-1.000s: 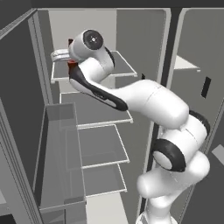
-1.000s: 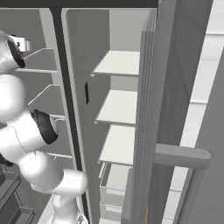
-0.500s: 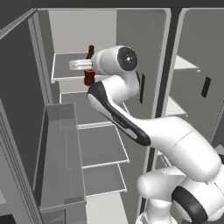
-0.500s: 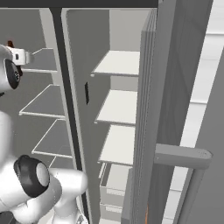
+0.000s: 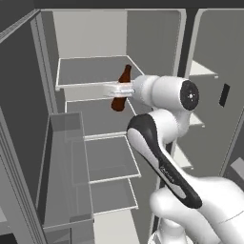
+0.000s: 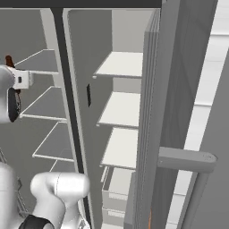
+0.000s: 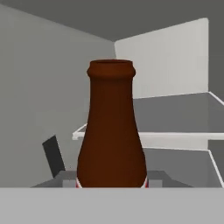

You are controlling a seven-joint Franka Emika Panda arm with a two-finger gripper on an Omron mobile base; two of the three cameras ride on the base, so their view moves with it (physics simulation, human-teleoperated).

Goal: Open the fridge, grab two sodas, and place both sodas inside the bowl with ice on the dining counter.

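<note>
Clearly the dark-brown bottle (image 5: 122,89) is the thing in play: it stands upright in mid-air inside the open fridge (image 5: 95,43), clamped in the gripper (image 5: 116,89), whose two fingers close on its lower body from either side. Its neck rises above the level of the upper shelf (image 5: 93,71), and its base hangs above the second shelf (image 5: 97,116) without touching it. Seen in the hand view, the bottle (image 7: 111,131) is close to the camera, plain mouth at the top and a thin strip of red label just showing at its foot, with the grey fingers (image 7: 65,178) pressed against its sides. Beyond the bottle lie the pale back wall of the fridge and the edges of two grey shelves. Below the bottle, more grey shelves step down, and to the bottle's left the open door carries a clear door bin (image 5: 66,171). To the bottle's right, past the dark centre post, the other compartment holds white shelves (image 6: 120,65). In the right base view the bottle's (image 6: 9,61) top shows as a small brown tip above the white wrist, and a grey bar handle (image 6: 185,160) juts from the near door edge far to its right.
</note>
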